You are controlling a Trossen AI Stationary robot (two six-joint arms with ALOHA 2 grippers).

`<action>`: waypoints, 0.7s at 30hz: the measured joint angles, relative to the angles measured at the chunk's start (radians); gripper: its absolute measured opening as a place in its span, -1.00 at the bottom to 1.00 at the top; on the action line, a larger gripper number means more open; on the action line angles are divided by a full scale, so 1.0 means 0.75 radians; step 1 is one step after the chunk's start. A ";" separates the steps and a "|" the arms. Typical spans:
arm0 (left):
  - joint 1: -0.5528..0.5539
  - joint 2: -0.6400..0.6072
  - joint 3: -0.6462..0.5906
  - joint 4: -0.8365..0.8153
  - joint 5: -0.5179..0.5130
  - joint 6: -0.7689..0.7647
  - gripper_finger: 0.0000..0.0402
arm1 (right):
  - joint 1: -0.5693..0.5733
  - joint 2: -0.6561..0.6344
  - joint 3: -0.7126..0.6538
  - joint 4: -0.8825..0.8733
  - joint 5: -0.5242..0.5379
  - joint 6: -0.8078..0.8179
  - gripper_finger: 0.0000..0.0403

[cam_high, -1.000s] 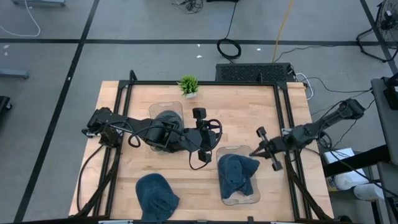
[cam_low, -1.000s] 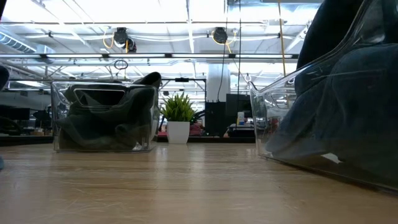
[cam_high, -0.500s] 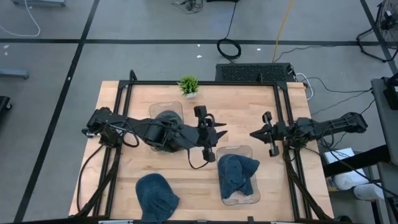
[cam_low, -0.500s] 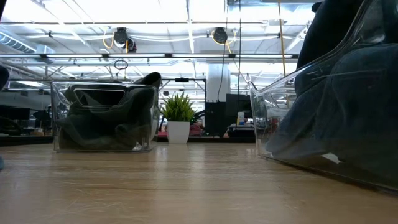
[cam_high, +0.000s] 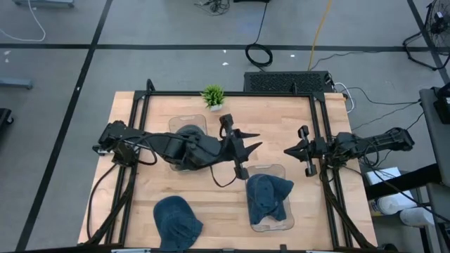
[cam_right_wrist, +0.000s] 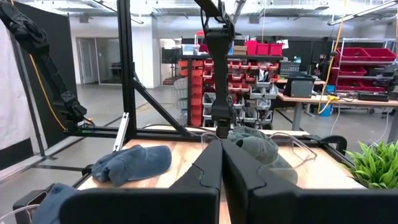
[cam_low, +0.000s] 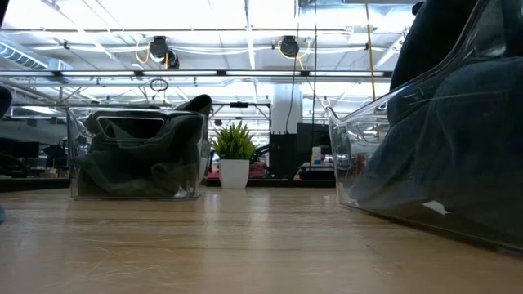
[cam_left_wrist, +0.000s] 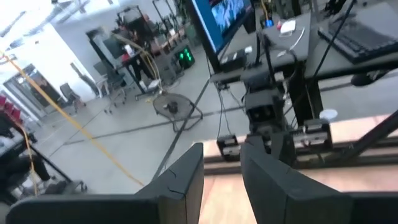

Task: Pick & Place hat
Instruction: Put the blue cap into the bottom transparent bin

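One blue hat (cam_high: 177, 221) lies crown up on the wooden table (cam_high: 151, 184) near its front left. A second blue hat (cam_high: 267, 195) sits in a clear bin (cam_high: 275, 223) near the front middle. A dark hat (cam_low: 139, 159) fills another clear bin (cam_high: 184, 121) at the far left, partly under my left arm. My left gripper (cam_high: 256, 140) hangs above the table's middle, pointing toward the right edge, open and empty (cam_left_wrist: 222, 149). My right gripper (cam_high: 286, 151) is shut at the right side, pointing left (cam_right_wrist: 219, 143).
A small potted plant (cam_high: 213, 96) stands at the table's far edge. A black frame (cam_high: 315, 119) runs around the table. In the low view the near bin's clear wall (cam_low: 425, 122) fills the right side. Bare wood lies between the two bins.
My left gripper has tipped up slightly to point about level toward the right edge, and has risen a little. My right arm has turned a little, its shut gripper swinging toward the far edge. The hats have not moved.
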 joint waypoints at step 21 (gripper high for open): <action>0.062 -0.220 -0.001 -0.914 -0.055 -0.452 -0.42 | 0.001 0.018 0.000 -0.046 -0.001 0.049 -1.00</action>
